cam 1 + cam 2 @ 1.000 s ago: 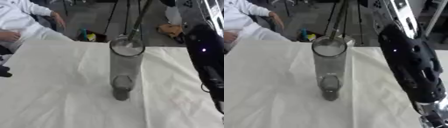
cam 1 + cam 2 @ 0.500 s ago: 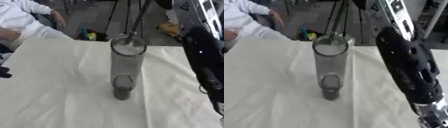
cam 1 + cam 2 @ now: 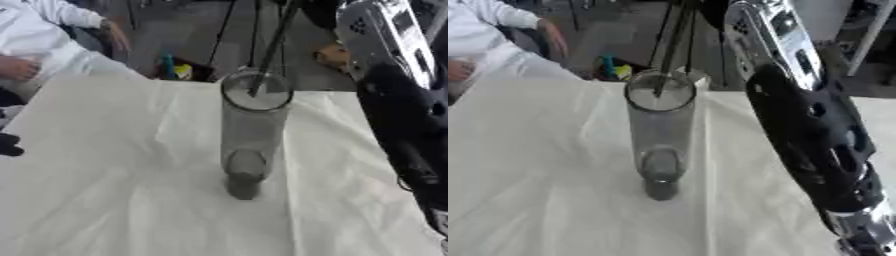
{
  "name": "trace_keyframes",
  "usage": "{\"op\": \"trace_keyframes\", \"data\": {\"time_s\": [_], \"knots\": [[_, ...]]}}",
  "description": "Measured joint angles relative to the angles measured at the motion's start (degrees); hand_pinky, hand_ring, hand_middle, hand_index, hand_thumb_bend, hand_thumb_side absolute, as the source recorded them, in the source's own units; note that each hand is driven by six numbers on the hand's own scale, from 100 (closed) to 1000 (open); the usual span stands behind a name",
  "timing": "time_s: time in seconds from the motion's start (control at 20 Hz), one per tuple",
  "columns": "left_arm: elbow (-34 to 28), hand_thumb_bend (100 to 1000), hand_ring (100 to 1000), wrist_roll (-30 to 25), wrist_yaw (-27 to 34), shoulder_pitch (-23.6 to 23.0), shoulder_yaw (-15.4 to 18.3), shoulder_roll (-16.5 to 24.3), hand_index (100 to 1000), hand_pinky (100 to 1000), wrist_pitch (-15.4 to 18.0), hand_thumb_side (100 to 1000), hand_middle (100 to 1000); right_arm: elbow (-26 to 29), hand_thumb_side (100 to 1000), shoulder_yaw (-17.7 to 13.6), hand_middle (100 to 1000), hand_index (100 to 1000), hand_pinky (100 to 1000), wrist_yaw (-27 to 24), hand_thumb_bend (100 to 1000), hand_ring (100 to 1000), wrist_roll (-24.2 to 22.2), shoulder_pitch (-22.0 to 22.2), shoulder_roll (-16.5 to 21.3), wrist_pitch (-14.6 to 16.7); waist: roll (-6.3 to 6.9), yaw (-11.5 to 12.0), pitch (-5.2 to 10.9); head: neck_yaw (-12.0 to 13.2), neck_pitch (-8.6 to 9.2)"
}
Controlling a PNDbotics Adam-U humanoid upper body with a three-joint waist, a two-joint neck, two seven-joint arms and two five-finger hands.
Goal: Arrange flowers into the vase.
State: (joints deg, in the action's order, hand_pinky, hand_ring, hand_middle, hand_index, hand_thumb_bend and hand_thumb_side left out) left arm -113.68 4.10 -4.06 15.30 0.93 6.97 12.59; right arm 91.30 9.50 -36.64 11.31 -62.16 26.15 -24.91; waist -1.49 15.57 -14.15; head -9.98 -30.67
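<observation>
At the tabletop's [image 3: 105, 200] left edge, about nine o'clock, a dark shape may be the left robot hand [image 3: 9, 145]; its fingers cannot be made out. The clear vase [image 3: 252, 130] stands upright at centre. A dark flower stem [image 3: 273, 45] runs from its mouth toward twelve o'clock, slightly tilted. The right arm [image 3: 807, 130] rises along three o'clock and is nearer, but its robot hand lies partly out of view.

A creased white cloth [image 3: 114, 165] covers the tabletop. Beyond its far edge lies a grey floor [image 3: 197, 35], crossed by thin dark stand legs [image 3: 223, 32]. On the floor near the far edge sits a small yellow and blue object [image 3: 175, 70].
</observation>
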Motion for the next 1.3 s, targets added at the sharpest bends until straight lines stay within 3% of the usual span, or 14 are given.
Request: {"op": "trace_keyframes", "data": {"time_s": [0.85,1.05,1.2,1.3], "knots": [[0.0,100,577,-0.17,-0.03,0.01,0.0,-0.32,852,532,-0.18,979,719,-1.72,317,0.81,100,100,100,3.14,318,100,-2.81,1.39,-1.52,0.16,-0.18,0.08,-0.3,-0.15,0.01],[0.0,100,577,-0.22,-0.03,0.01,0.0,-0.49,852,532,-0.23,978,719,-2.22,406,1.05,100,100,100,4.5,456,100,-3.34,1.73,-1.67,0.37,-0.18,0.08,-0.34,-0.15,0.01],[0.0,100,577,-0.23,-0.06,0.02,0.0,-0.49,852,532,-0.24,977,719,-2.37,463,1.17,100,100,115,6.02,453,100,-3.76,2.12,-1.67,0.75,-0.18,0.08,-0.34,-0.14,0.02],[0.0,100,577,-0.23,-0.07,0.02,0.0,-0.49,852,532,-0.24,976,719,-2.59,509,1.18,100,113,189,6.88,452,137,-3.97,2.19,-1.67,1.01,-0.18,0.08,-0.34,-0.12,0.02]]}}
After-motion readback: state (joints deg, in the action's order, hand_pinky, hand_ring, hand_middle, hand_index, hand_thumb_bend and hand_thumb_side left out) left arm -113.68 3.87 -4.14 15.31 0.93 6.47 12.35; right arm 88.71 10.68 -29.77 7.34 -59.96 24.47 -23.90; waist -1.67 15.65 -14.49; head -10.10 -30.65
